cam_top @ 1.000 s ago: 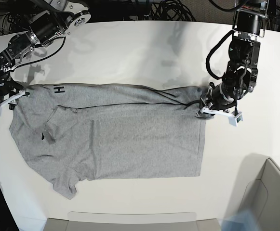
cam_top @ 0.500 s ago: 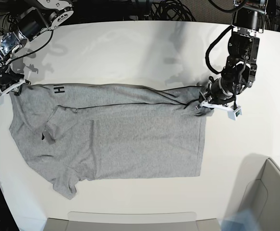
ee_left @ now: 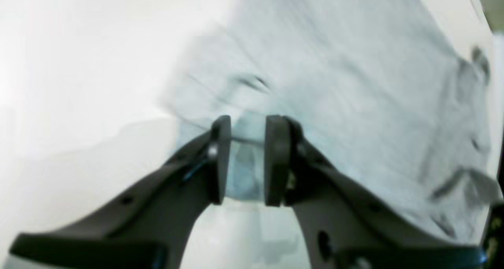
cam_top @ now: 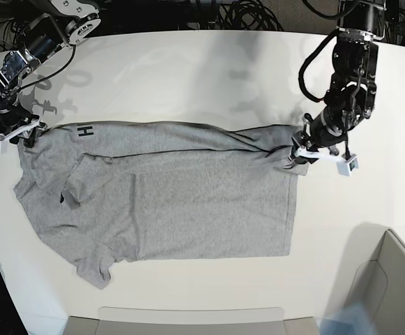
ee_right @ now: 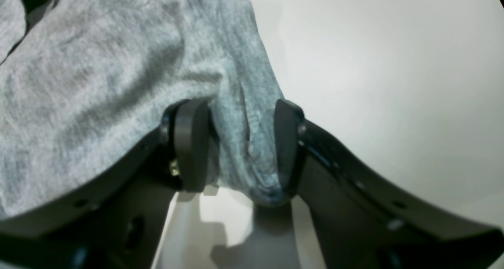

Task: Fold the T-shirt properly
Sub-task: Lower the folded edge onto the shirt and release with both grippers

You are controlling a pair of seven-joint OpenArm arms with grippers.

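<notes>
The heather-grey T-shirt lies spread on the white table, its upper part folded over so black lettering shows near the left. My left gripper is at the shirt's upper right corner. In the blurred left wrist view its pads stand slightly apart, open, with a bit of T-shirt cloth between them. My right gripper is at the upper left corner. There its jaws stand wide and open, straddling a bunched tip of the T-shirt.
A grey tray sits at the table's front edge and a pale box at the front right corner. Dark cables lie beyond the far edge. Bare table stretches behind the shirt.
My right gripper has moved down at the shirt's upper left corner. The left gripper's jaws have widened a little and its wrist shifted slightly up and right; the shirt barely moved.
</notes>
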